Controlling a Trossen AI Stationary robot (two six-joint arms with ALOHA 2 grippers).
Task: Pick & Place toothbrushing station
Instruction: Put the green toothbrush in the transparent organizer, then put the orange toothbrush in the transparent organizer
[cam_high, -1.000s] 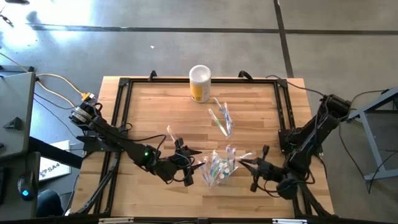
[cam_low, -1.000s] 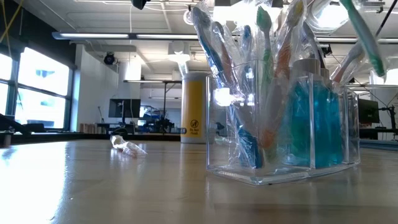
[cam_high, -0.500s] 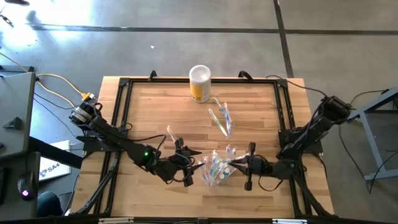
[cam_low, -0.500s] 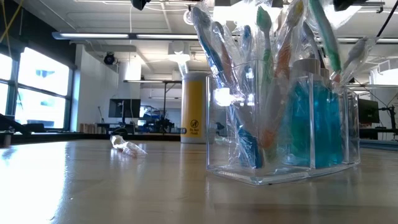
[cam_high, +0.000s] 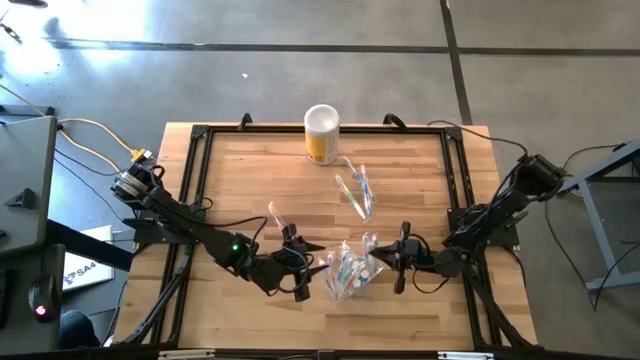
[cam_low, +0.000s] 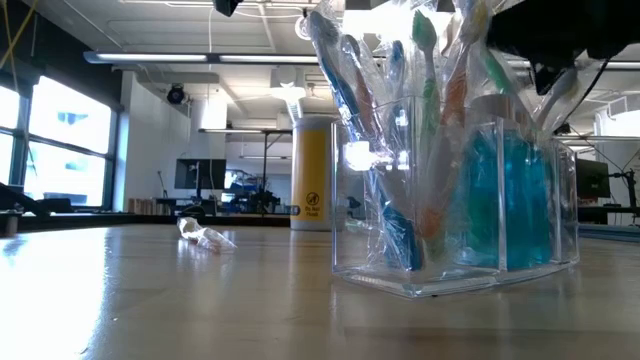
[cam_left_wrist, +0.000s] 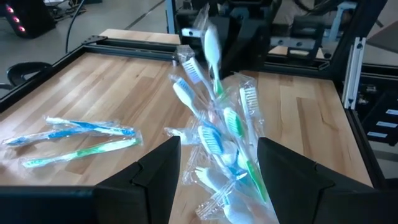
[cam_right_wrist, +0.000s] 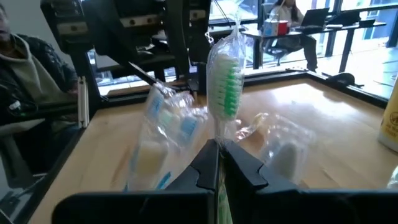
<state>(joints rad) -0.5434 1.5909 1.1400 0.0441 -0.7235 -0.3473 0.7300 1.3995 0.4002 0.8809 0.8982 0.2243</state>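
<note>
1. Right wrist view: the right gripper (cam_right_wrist: 219, 163) has its two dark fingers pressed together on the handle of a wrapped toothbrush (cam_right_wrist: 224, 87) with green bristles, which stands upright above them in crinkly clear wrap.
2. High view: that gripper (cam_high: 388, 262) sits at the right side of a clear holder (cam_high: 350, 270) near the front of the wooden table (cam_high: 240, 170), with its arm reaching in from the right edge.
3. Left wrist view: the left gripper (cam_left_wrist: 217, 171) has its fingers apart on either side of the bundle of wrapped toothbrushes (cam_left_wrist: 217, 140); whether they touch the holder cannot be told.
4. High view: the left gripper (cam_high: 308, 274) is just beside the holder's left side.
5. Low view: the holder (cam_low: 455, 195) is a clear box standing on the table, holding wrapped toothbrushes (cam_low: 385, 120) in one section and teal tubes (cam_low: 505, 200) in another.
6. High view: three more wrapped toothbrushes (cam_high: 358, 190) lie loose on the table behind the holder, and another wrapped toothbrush lies to the left.
7. High view: a yellow canister (cam_high: 321, 134) with a white lid stands at the far edge.
</note>
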